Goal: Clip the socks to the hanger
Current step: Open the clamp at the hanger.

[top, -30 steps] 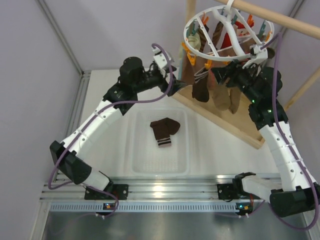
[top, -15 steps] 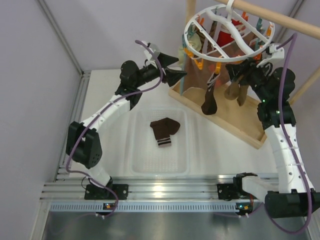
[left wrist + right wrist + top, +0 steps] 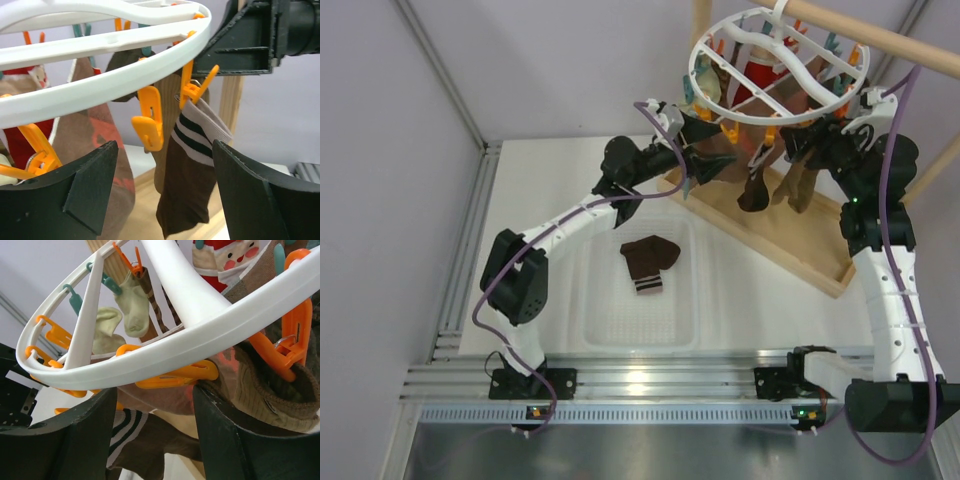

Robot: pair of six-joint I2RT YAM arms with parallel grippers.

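The hanger (image 3: 775, 60), a white ring with orange and teal pegs, hangs from the rod at the back right. One brown sock (image 3: 192, 185) with pale stripes hangs from an orange peg (image 3: 192, 90) on its rim (image 3: 115, 85). The other brown sock (image 3: 648, 262) lies in the bin. My left gripper (image 3: 703, 165) is open just under the ring's left side. The hung sock (image 3: 757, 190) is beyond its fingers (image 3: 85, 185), untouched. My right gripper (image 3: 155, 395) is open under the ring's right side. An orange peg (image 3: 175, 377) lies just above its gap.
A translucent bin (image 3: 635, 330) sits mid-table. The wooden stand base (image 3: 770, 230) and rod (image 3: 880, 35) carry the hanger. Tan socks (image 3: 800, 185), a red Santa sock (image 3: 225, 260) and pale green socks (image 3: 132, 310) also hang from it. Walls close in at left and back.
My left arm has swung right, bringing its gripper under the ring. The right gripper has moved right. The ring and its socks have turned.
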